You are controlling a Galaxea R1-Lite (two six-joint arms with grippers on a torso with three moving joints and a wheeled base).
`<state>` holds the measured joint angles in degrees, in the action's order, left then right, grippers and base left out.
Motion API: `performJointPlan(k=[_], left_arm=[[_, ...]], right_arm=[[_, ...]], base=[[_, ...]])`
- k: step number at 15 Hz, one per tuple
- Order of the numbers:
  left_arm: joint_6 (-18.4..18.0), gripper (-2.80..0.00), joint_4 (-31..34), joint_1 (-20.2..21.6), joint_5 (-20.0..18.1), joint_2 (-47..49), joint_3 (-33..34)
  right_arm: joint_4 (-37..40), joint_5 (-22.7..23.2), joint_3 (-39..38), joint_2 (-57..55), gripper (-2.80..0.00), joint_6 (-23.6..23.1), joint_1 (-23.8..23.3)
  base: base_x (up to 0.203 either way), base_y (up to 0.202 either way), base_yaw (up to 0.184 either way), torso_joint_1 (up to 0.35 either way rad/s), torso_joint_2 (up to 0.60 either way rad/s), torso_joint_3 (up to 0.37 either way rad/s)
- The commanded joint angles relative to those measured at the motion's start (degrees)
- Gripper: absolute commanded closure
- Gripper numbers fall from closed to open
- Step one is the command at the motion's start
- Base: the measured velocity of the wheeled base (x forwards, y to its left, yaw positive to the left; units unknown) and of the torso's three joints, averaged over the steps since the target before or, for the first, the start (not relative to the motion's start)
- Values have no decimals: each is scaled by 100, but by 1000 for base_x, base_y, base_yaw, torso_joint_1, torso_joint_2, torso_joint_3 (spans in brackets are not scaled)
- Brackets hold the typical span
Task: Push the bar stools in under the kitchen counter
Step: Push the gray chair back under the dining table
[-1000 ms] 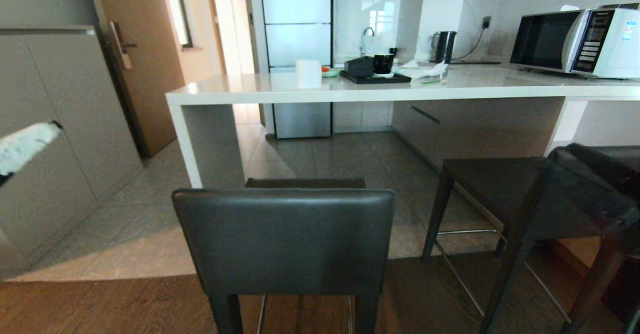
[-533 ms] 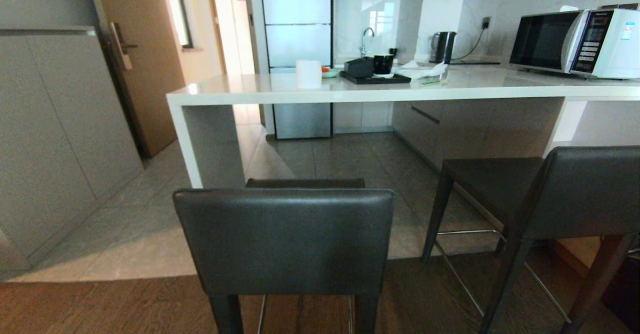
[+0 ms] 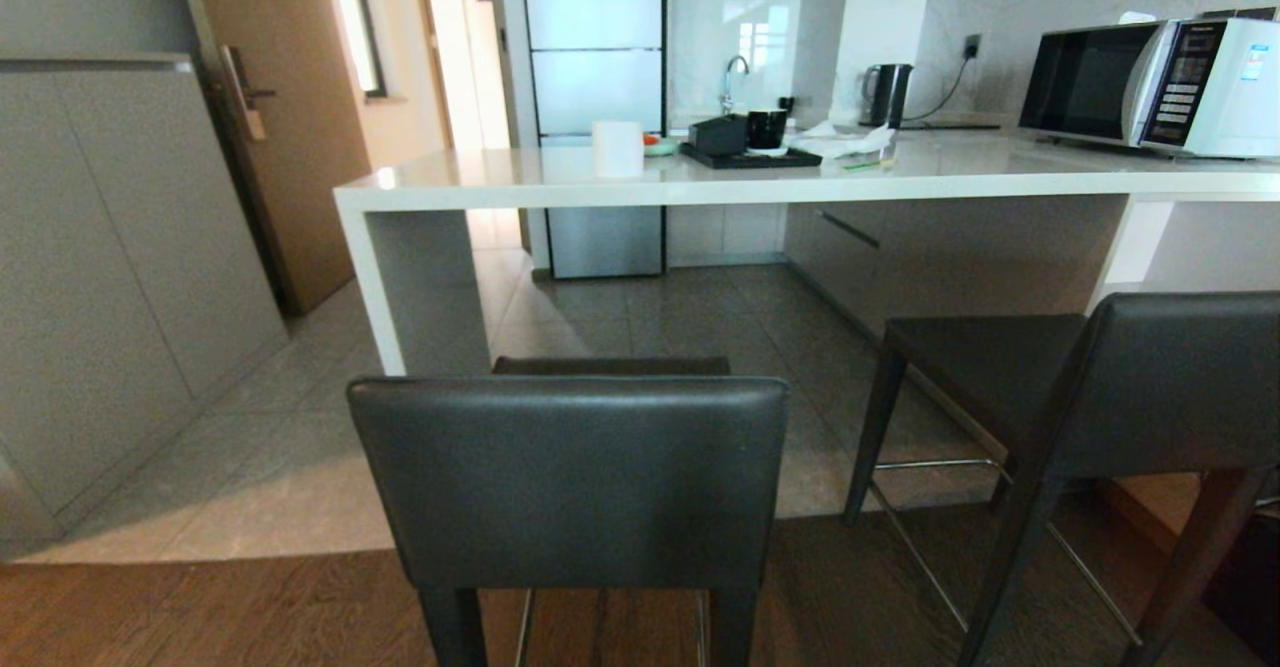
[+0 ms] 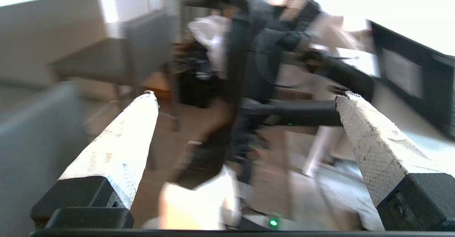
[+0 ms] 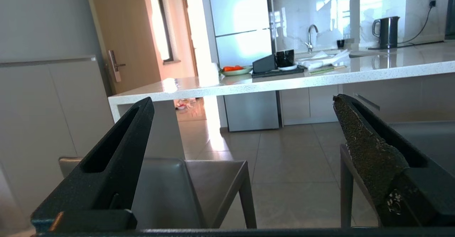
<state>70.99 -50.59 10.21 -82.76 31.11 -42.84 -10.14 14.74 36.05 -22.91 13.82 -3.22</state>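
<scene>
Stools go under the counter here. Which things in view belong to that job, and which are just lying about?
Job:
- near bar stool
- right bar stool
- kitchen counter

Lying about:
- microwave
- kettle
- black tray
- white roll
- fridge

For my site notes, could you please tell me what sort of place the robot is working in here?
Most likely a home or apartment kitchen: a white kitchen counter with two bar stools pulled out before it, a microwave and electric kettle on the worktop, and a tall fridge beside a sink tap.
</scene>
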Motion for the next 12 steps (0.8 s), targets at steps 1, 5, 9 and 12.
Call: performJointPlan(k=[1,5,9,12], left_arm=[[289,-280,-19,-192,-78,-443,-66],[936,-280,255,-937,-390,-1631,60],[1158,-280,363,-838,-484,-2111,383],[1172,-280,353,-939,-490,-2758,1235]], right_arm=[[-5,26,-130,191,-280,6,5],[-5,232,-318,384,-280,6,5],[16,276,-684,775,-280,-11,8],[116,303,-942,1096,-280,-97,149]], base=[[0,0,0,0,0,0],[0,0,0,0,0,0],[0,0,0,0,0,0],[0,0,0,0,0,0]])
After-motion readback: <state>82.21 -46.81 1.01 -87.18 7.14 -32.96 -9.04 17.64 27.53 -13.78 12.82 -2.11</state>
